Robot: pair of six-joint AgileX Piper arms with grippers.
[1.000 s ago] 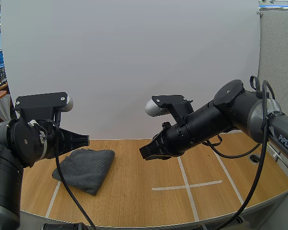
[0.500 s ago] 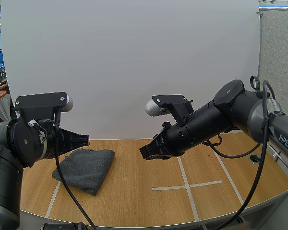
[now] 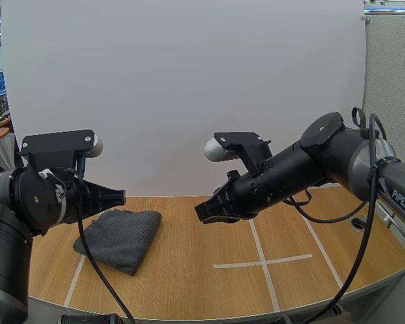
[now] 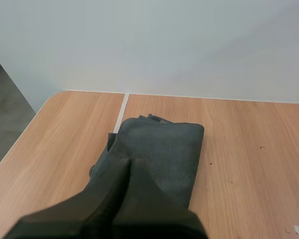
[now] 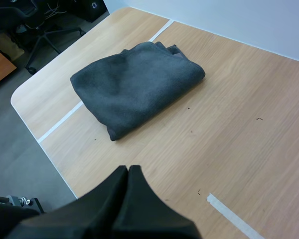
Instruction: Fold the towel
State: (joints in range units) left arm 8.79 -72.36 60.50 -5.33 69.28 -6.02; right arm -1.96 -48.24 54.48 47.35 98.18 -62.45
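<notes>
You have the dark grey towel (image 3: 119,237) on the left part of the tabletop (image 3: 189,287), already folded over into a thick, roughly rectangular bundle with soft, rounded edges. It lies across a white tape line (image 5: 60,124) that runs along that side of the tabletop. Toward the right side of the tabletop, a cross of white tape (image 3: 263,262) sits well apart from the cloth.

Your left gripper (image 3: 116,197) is held in the air on the near side of the towel. Its two black fingers are pressed together into one dark wedge with nothing between them. In the left wrist view the tip of that wedge points out over the towel, and you can see loose layers of cloth at the towel's far corner beside the tape line.

Your right gripper (image 3: 204,212) hangs above the middle of the tabletop, between the towel and the tape cross, and points toward the towel without touching it. Its fingers are also pressed together and empty. In the right wrist view the whole towel lies ahead of that tip on bare wood.
</notes>
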